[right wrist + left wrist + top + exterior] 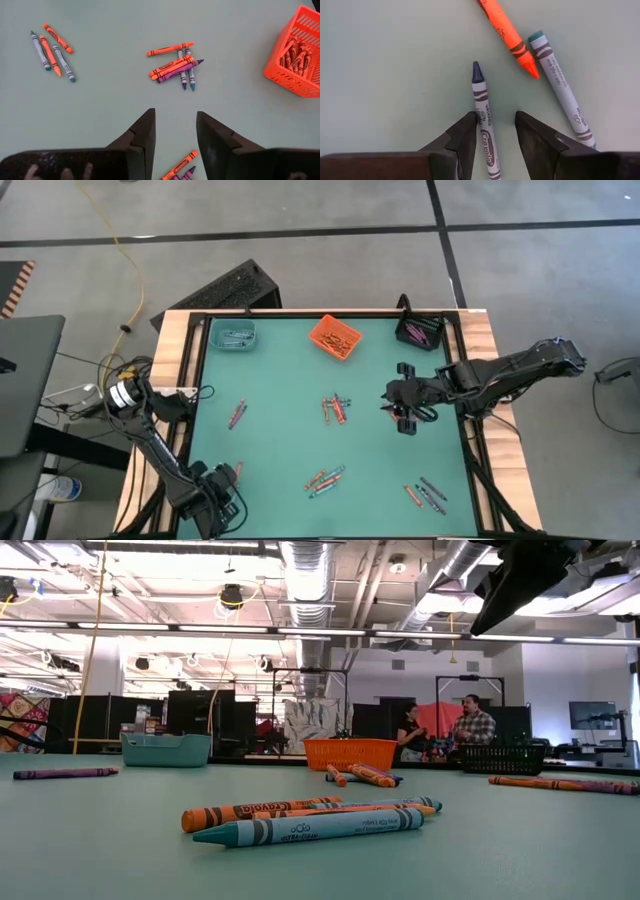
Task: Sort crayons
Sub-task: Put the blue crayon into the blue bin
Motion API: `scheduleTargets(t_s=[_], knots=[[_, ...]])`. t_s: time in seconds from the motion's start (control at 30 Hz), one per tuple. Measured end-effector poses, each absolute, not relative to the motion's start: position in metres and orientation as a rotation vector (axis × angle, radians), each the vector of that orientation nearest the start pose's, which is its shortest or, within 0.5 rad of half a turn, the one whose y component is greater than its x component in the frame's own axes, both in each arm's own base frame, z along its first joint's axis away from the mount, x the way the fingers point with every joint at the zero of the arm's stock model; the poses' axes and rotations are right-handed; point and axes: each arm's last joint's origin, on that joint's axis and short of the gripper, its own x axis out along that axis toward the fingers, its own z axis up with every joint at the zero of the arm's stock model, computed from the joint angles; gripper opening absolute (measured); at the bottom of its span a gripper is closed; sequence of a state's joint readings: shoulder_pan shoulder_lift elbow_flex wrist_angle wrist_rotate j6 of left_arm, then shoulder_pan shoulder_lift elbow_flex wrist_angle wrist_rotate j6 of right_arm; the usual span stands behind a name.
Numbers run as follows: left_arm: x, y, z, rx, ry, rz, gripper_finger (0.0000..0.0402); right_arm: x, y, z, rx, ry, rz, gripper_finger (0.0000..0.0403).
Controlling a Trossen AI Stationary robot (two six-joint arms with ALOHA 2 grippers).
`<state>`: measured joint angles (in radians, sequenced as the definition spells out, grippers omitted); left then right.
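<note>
Picking up a dark blue crayon (484, 112) looks like the step now: the left gripper (495, 132), open, sits around it near the table's (280, 440) front left corner. Next, squeeze and lift. The right gripper (175, 131), open, hangs near the table's right edge.

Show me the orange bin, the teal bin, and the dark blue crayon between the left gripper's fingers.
orange bin (335, 336), high view, on its crayon-filled inside.
teal bin (166, 749), low view, on its front wall.
dark blue crayon (485, 117), left wrist view, on its paper-wrapped shaft between the open fingers.
</note>
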<state>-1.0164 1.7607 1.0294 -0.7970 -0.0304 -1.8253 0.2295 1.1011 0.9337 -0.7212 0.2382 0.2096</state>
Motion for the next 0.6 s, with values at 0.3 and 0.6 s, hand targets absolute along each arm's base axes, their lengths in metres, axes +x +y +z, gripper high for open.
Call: scheduleTargets(t_s=[0.3,0.6], knots=[[0.1573,-0.2528,0.1472,-0.645,1.451,0.561,0.0033,0.2086,0.0417,0.2829,-0.009,0.857,-0.098,0.0133],[0.1578,-0.2538,0.1477,-0.623,1.46,0.523,0.0004,0.2086,0.0417,0.2829,-0.009,0.857,-0.098,0.0133]])
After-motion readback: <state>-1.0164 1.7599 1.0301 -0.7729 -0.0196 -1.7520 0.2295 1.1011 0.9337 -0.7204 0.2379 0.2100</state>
